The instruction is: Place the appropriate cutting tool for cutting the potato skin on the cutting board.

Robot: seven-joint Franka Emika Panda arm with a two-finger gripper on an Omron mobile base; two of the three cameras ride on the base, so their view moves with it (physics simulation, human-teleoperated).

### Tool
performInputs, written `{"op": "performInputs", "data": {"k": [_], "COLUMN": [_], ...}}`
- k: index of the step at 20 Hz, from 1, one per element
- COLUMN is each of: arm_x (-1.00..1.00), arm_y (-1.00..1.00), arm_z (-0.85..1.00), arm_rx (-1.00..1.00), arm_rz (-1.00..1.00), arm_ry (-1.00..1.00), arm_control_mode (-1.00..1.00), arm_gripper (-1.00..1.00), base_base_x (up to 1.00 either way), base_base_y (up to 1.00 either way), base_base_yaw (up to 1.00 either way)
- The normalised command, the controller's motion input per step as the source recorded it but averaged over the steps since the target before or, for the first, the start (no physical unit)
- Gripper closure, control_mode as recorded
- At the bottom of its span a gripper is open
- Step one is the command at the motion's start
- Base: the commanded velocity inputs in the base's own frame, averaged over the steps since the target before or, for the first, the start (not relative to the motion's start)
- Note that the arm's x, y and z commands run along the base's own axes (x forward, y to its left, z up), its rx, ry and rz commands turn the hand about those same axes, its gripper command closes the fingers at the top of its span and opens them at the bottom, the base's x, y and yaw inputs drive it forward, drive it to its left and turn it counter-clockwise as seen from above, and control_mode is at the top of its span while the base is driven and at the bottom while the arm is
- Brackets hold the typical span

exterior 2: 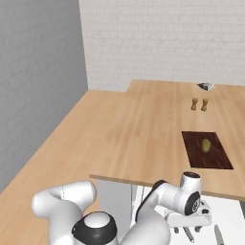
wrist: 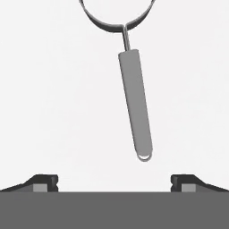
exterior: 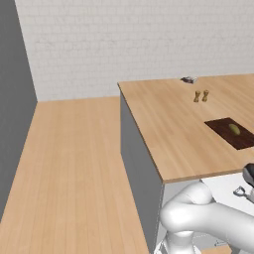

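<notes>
We are hanging our two-finger gripper (wrist: 114,181) low, below the edge of the light wood countertop (exterior 2: 143,139), over a white surface. In the hand view its dark fingertips (wrist: 44,182) are standing wide apart with nothing between them. Just ahead of them the slim grey metal peeler (wrist: 135,107) is lying flat on the white surface, its straight handle pointing back toward us at a slight tilt and its dark loop-shaped head at the far end, partly cut off by the top of the view. The fingers are not touching it. From the right base view we are seeing the white gripper body (exterior 2: 189,217) down beside a couple of slim grey utensils (exterior 2: 217,235), though they are too small for us to tell which is which.

Farther out, up on the countertop, the flat dark brown rectangular cutting board (exterior 2: 213,160) is lying near the front edge. The small yellowish-green oval potato (exterior 2: 206,144) is resting on it, about at its middle. Beyond the board two small tan shakers (exterior 2: 199,104) are standing side by side, just apart. At the far edge, near the white brick wall (exterior 2: 162,43), a small grey lump (exterior 2: 207,86) is sitting.
</notes>
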Motion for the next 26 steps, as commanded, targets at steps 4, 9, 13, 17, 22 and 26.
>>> {"op": "performInputs", "data": {"k": [4, 9, 13, 17, 22, 26], "arm_x": [0.19, 0.06, 0.00, 0.00, 0.00, 0.00], "arm_y": [-0.04, -0.02, -0.04, 0.00, 0.02, 0.15], "arm_z": [-0.22, -0.27, -0.27, -0.36, -0.51, -0.46], "arm_rx": [0.08, 0.05, 0.02, 0.00, 0.00, 0.00], "arm_rz": [0.06, 0.04, 0.03, 0.04, 0.07, 0.06], "arm_ry": [0.00, -0.03, -0.08, -0.09, -0.03, 0.00], "arm_control_mode": [-1.00, -1.00, -1.00, -1.00, -1.00, -1.00], "arm_gripper": [-1.00, -1.00, -1.00, -1.00, 1.00, 1.00], "base_base_x": [0.00, 0.00, 0.00, 0.00, 0.00, 0.00], "base_base_y": [0.00, 0.00, 0.00, 0.00, 0.00, 0.00], "base_base_yaw": [0.00, 0.00, 0.00, 0.00, 0.00, 0.00]}}
